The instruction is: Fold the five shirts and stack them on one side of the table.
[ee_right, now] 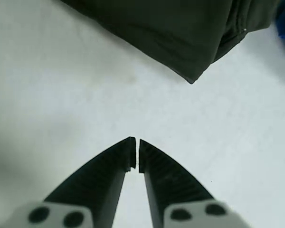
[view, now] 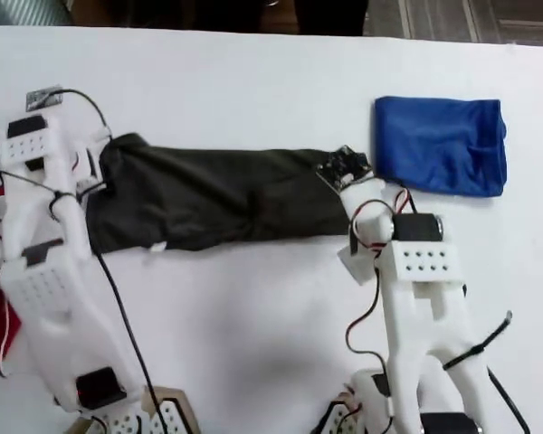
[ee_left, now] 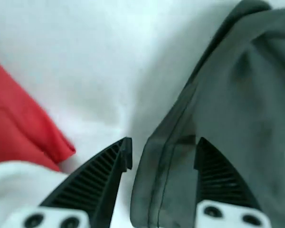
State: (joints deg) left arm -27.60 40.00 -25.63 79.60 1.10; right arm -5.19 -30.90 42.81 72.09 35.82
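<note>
White counter (view: 253, 334), high view: a dark shirt (view: 217, 194) lies across the middle, folded into a long wrinkled band, with a folded blue shirt (view: 439, 145) near one end. Left wrist view: the left gripper (ee_left: 164, 145) gapes astride the dark shirt's hem. Right wrist view: the right gripper (ee_right: 137, 141), closed and empty, hovers near its corner.

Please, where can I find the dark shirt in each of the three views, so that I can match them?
High view: the dark shirt lies as a long strip across the table's middle, between the two arms.
Left wrist view: its hemmed edge sits between the open fingers of the left gripper.
Right wrist view: its corner lies ahead of the shut right gripper, bare table between.
Shared landmark: the white table.
</note>
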